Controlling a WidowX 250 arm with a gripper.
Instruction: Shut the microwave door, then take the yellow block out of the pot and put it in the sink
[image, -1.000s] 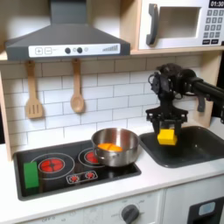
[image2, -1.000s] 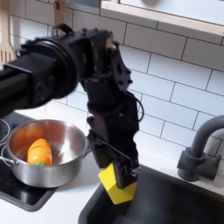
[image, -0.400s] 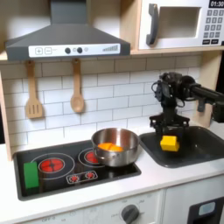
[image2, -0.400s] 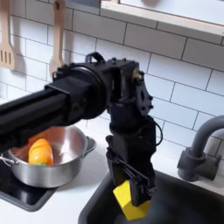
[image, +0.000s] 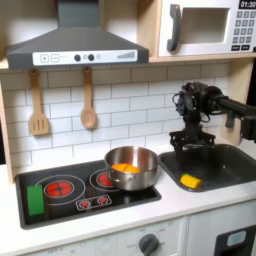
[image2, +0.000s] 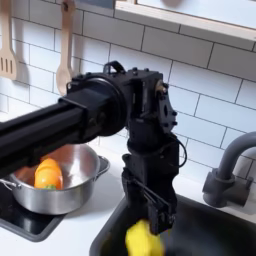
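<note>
The yellow block (image: 190, 181) (image2: 143, 240) lies loose on the floor of the dark grey sink (image: 228, 165) (image2: 215, 235), near its front left corner in the first exterior view. My gripper (image: 190, 143) (image2: 150, 213) hangs just above the block, open and holding nothing. The silver pot (image: 133, 175) (image2: 62, 192) stands on the stove to the left of the sink in both exterior views, with an orange piece (image: 125, 166) (image2: 45, 174) inside. The microwave door (image: 205, 27) is shut flat, its grey bar handle (image: 175, 28) upright.
A dark curved faucet (image2: 228, 168) rises at the sink's back right in the second exterior view. The black stove (image: 70, 190) has two red burners and a green piece (image: 36, 203) at its left edge. A wooden spatula (image: 38, 105) and spoon (image: 88, 100) hang on the tiled wall.
My gripper carried the yellow block over the sink, lowered it, then opened. The block has dropped from the fingers onto the sink floor.
</note>
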